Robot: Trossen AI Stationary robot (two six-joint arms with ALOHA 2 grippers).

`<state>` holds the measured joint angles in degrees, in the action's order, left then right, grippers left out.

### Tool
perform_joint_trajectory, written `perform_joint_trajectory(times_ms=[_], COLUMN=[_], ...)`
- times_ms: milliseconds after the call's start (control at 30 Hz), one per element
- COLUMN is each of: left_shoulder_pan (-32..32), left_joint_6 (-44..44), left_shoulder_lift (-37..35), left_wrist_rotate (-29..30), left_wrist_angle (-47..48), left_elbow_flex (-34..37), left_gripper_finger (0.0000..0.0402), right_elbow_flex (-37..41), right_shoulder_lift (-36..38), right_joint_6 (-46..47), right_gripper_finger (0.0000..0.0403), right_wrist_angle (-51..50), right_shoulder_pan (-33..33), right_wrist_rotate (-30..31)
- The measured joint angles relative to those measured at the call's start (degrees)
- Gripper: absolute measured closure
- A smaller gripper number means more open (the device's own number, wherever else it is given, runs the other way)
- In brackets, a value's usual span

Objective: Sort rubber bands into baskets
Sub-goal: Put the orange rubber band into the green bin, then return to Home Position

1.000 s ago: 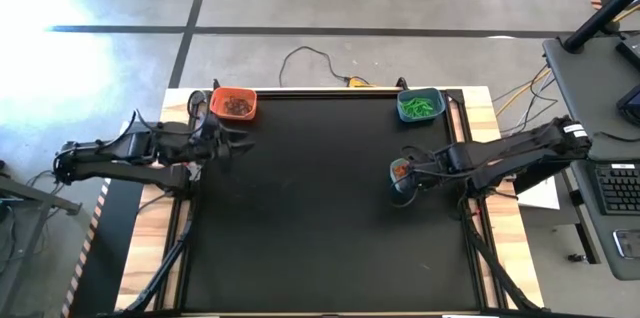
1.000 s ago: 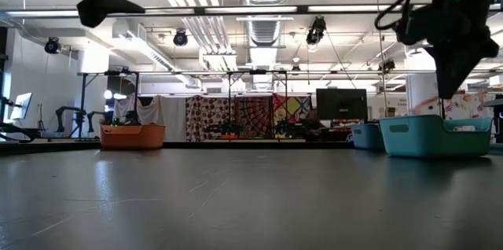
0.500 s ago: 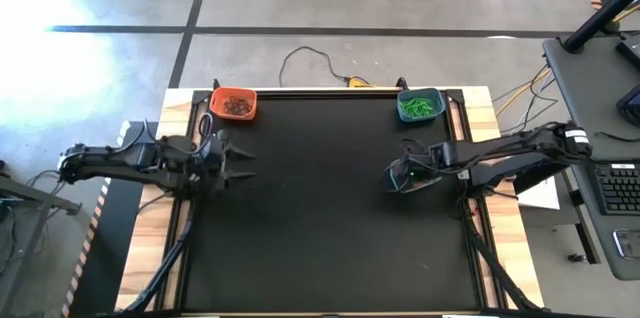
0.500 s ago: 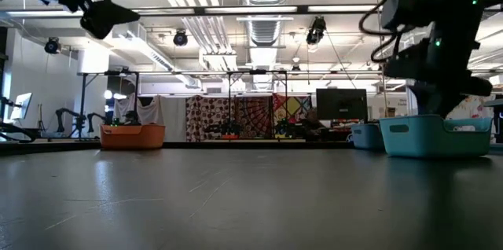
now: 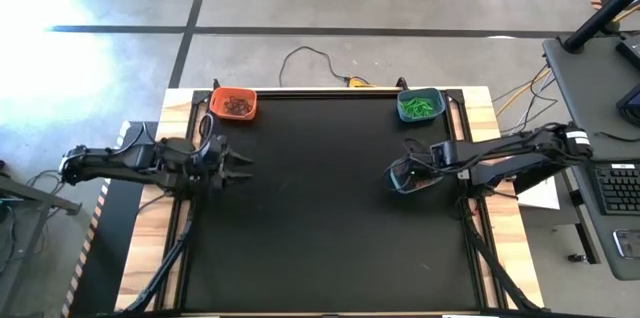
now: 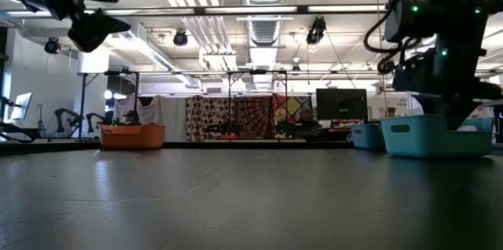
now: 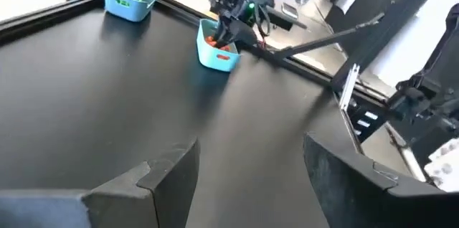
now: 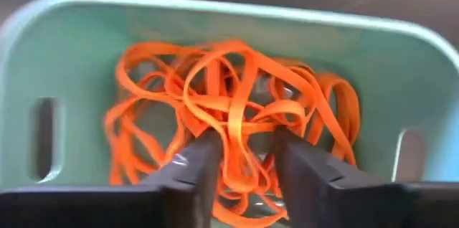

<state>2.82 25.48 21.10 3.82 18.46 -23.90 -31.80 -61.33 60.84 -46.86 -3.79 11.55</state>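
A light blue-green basket [image 8: 215, 9] at the table's right holds a heap of orange rubber bands [image 8: 229, 77]. My right gripper [image 8: 240, 145] points down into it, fingers parted, with orange strands between them. In the low view the gripper [image 6: 456, 120] dips behind this basket's wall [image 6: 424, 136]. My left gripper [image 5: 240, 163] hovers open above the table's left side and holds nothing. An orange basket [image 5: 234, 104] with dark bands stands on the table at the far left. Another basket [image 5: 420, 106], with green bands, stands at the far right. My right gripper comes from above into the heap of orange bands in the basket. A few strands [image 8: 242, 124] run through the gap between its parted fingers [image 8: 197, 163]. Whether the fingers touch them, I cannot tell.
The black table top [image 5: 320, 218] spreads wide between the two arms and toward the near edge. Wooden rails [image 5: 180, 218] and arm cables run along both sides. The low view looks into a workshop room behind the table.
My right gripper has sunk from above the basket's rim down into the basket with the orange bands. My left gripper has drawn away from the orange basket toward the table's near edge and come down a little.
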Motion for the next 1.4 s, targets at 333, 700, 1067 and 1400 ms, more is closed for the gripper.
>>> perform_joint_trajectory(times_ms=[333,700,1067,1400], left_shoulder_pan=[0.5,-0.2,-1.2,-1.2], left_joint_6=[-23.3,-20.3,-13.1,-21.5], left_shoulder_lift=[-3.5,-7.1,-11.2,-21.2], left_wrist_rotate=[-0.7,6.0,9.1,0.1], left_wrist_angle=[0.5,2.2,14.9,1.3], left_elbow_flex=[2.9,7.3,7.6,11.1], left_gripper_finger=[0.017,0.017,0.017,0.017], right_elbow_flex=[-2.8,-2.8,-2.8,-3.7], right_shoulder_lift=[7.8,16.7,23.3,25.9], right_joint_6=[-17.5,-10.6,-31.3,-34.9], right_gripper_finger=[0.0191,0.0193,0.0152,0.0153], right_wrist_angle=[1.1,-3.6,12.3,18.5], right_shoulder_pan=[0.2,0.1,1.4,1.4], right_wrist_rotate=[-0.1,-1.4,-3.0,-2.5])
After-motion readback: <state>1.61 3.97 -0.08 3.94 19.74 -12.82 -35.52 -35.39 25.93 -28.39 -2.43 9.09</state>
